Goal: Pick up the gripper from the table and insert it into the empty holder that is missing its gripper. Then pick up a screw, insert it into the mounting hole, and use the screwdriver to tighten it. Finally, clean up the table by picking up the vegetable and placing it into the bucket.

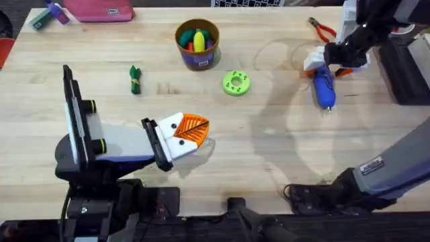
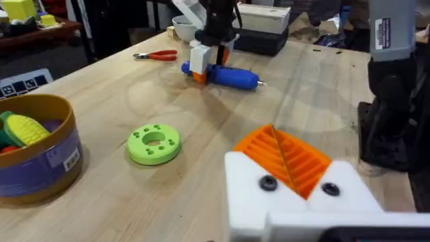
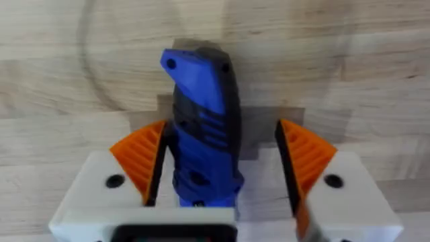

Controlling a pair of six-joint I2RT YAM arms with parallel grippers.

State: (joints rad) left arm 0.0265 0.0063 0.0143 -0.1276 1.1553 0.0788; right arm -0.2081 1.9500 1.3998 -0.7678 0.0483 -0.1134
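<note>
Nearest the overhead camera, the left arm lies low over the near-left of the table, its left gripper point(image 1: 190, 138) pointing right; the orange pads meet with no gap and nothing between them. Across the table at the far right, the right gripper point(image 1: 327, 66) sits over the screwdriver point(image 1: 323, 87), which lies flat on the wood. From the right wrist, the blue body point(image 3: 201, 144) rests between the spread orange pads point(image 3: 306, 158), touching one and apart from the other. Behind it lie red-handled pliers point(image 1: 321, 29). Mid-table, the bucket point(image 1: 197, 44) holds toys, the vegetable point(image 1: 135, 79) lies to its left, and a green disc point(image 1: 236, 83) sits between bucket and screwdriver.
</note>
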